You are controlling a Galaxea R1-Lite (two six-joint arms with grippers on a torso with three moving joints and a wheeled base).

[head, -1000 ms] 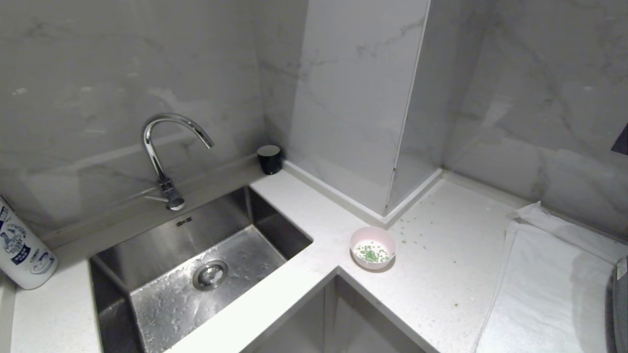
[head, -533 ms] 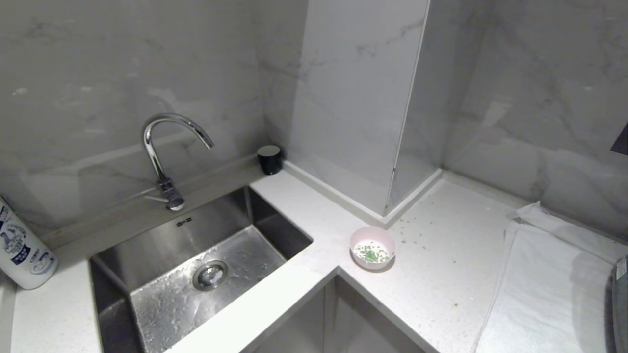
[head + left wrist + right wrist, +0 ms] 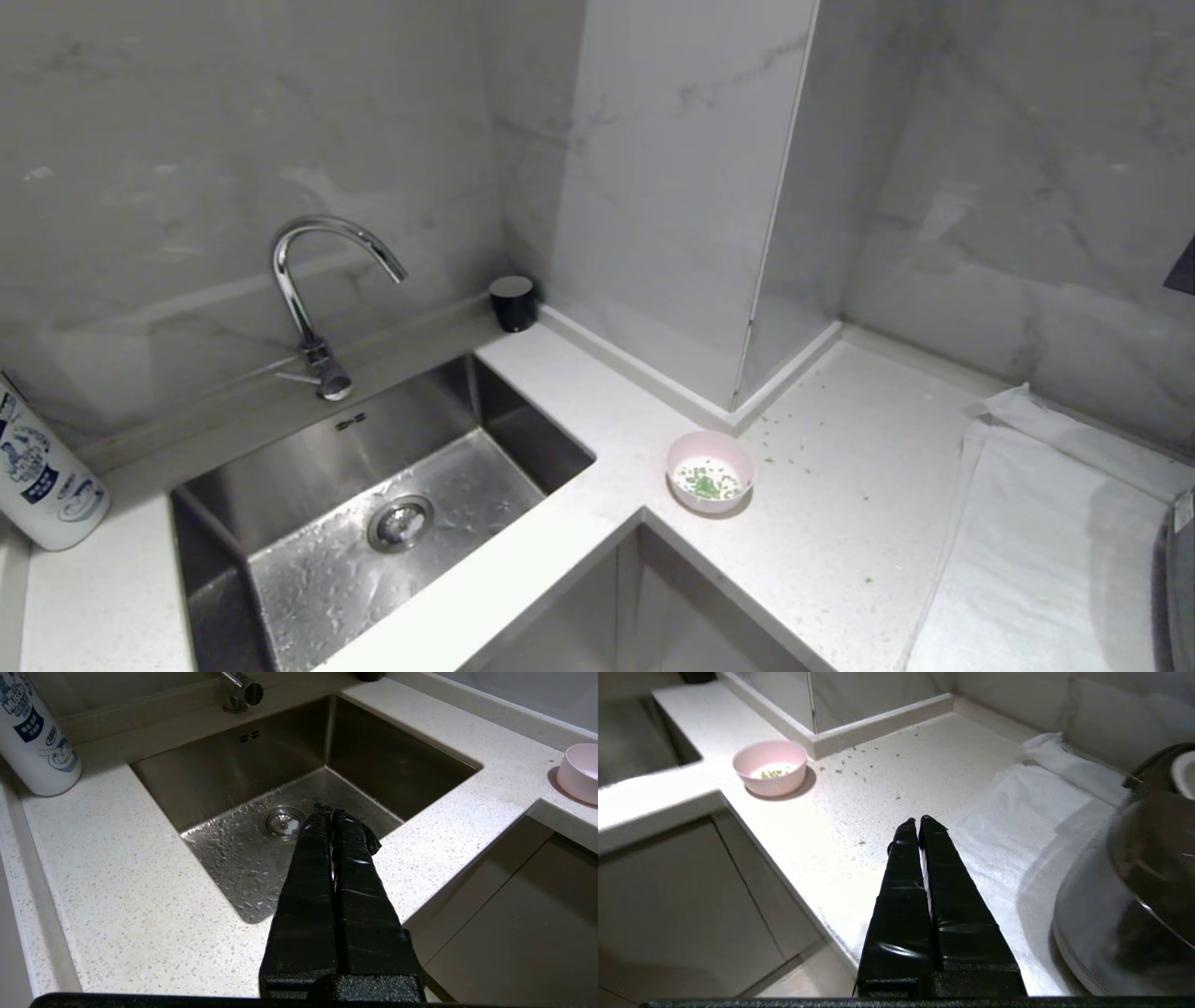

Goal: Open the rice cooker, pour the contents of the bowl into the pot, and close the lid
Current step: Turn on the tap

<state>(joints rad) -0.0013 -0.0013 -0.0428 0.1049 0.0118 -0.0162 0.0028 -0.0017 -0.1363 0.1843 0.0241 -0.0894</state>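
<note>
Head view: neither arm shows. The bowl [image 3: 709,471] stands upright on the white tabletop [image 3: 840,523] at the inner corner, just in front of the wall pillar, with green bits [image 3: 707,483] inside; a few loose green specks lie scattered on the tabletop beside it. A sink [image 3: 373,504] with a tap [image 3: 313,299] lies well to the left, a white bottle [image 3: 42,471] at the far left edge, a small dark cup [image 3: 513,301] by the wall, and a white cloth [image 3: 1036,551] to the right. Only a dark sliver shows at the right edge; the rice cooker cannot be made out here. Left wrist view: the left claw [image 3: 332,811] hangs over the sink, fingers pressed together and holding nothing, well apart from the bowl. Right wrist view: the right claw [image 3: 919,822] is likewise pressed together and empty, over the tabletop between the bowl and the cloth. The rice cooker [image 3: 1148,868] sits on the cloth at that picture's edge, its lid [image 3: 1157,812] seemingly down, though only part of it shows, blurred. Judgement: opening is not yet begun. Risks: the cooker may slide on the cloth when the release is pressed; the light bowl may tip or skid if pinched off-centre, spilling more bits.
</note>
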